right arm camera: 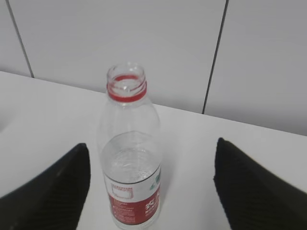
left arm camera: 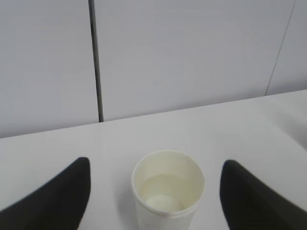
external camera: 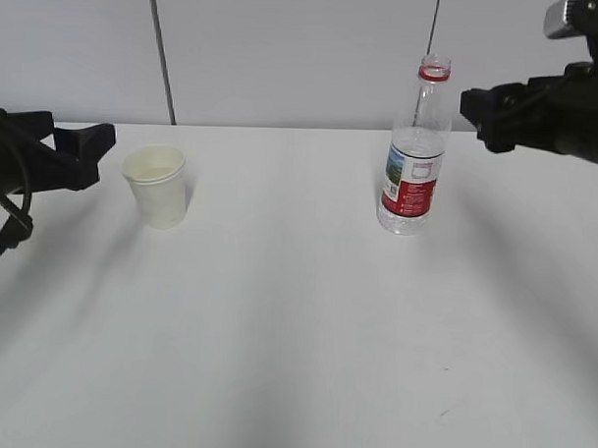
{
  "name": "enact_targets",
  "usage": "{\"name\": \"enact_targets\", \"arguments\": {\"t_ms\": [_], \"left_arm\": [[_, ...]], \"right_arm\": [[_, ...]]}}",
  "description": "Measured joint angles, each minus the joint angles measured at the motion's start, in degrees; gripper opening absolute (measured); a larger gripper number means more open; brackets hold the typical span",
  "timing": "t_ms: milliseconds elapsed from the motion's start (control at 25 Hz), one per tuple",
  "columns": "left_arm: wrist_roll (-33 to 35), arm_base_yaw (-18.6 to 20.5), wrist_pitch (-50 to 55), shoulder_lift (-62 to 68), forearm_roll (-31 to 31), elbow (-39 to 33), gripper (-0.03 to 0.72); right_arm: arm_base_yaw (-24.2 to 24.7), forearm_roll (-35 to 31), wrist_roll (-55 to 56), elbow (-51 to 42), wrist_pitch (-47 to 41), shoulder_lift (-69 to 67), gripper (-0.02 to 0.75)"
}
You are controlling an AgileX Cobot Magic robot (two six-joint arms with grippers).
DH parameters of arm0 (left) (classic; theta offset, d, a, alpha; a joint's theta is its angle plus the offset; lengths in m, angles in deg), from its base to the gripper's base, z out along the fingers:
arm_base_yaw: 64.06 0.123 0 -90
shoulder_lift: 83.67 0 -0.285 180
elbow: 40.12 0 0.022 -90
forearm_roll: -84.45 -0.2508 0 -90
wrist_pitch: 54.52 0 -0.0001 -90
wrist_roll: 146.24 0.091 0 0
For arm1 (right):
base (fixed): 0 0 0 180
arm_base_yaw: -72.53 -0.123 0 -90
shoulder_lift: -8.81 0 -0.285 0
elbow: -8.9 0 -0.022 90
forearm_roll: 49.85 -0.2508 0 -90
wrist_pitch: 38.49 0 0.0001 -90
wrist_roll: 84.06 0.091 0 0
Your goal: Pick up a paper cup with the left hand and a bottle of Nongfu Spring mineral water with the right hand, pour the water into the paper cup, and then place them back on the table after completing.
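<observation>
My left hand (left arm camera: 156,201) has its fingers wide apart beside the cup (left arm camera: 168,189), not touching; it is thin and light, so I grip mid-wall gently. My right hand (right arm camera: 151,187) is open beside the bottle (right arm camera: 129,158), right of the cup; its uncapped, slippery plastic needs a firm hold at the label.

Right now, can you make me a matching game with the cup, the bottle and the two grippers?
Things:
1. paper cup
2. bottle
3. left gripper
4. right gripper

Descriptions:
A. open, at the right side, near the bottle's top
B. white, standing, a little liquid inside
C. clear, no cap, red label
D. open, at the left side, beside the cup

Pairs: 1-B, 2-C, 3-D, 4-A
</observation>
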Motion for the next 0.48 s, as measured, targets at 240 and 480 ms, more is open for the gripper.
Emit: {"name": "enact_targets", "arguments": {"t_ms": [240,480], "left_arm": [[-5.38,0.00,13.72,-6.94,-1.81,5.85,0.508],[-10.32,-0.11,32.27,-10.50,-1.87,15.84,0.501]], "right_arm": [[0.00,0.00,0.00,9.33,-14.42,2.88,0.594],[0.00,-2.56,3.74,20.22,-27.89,3.73,0.593]]}}
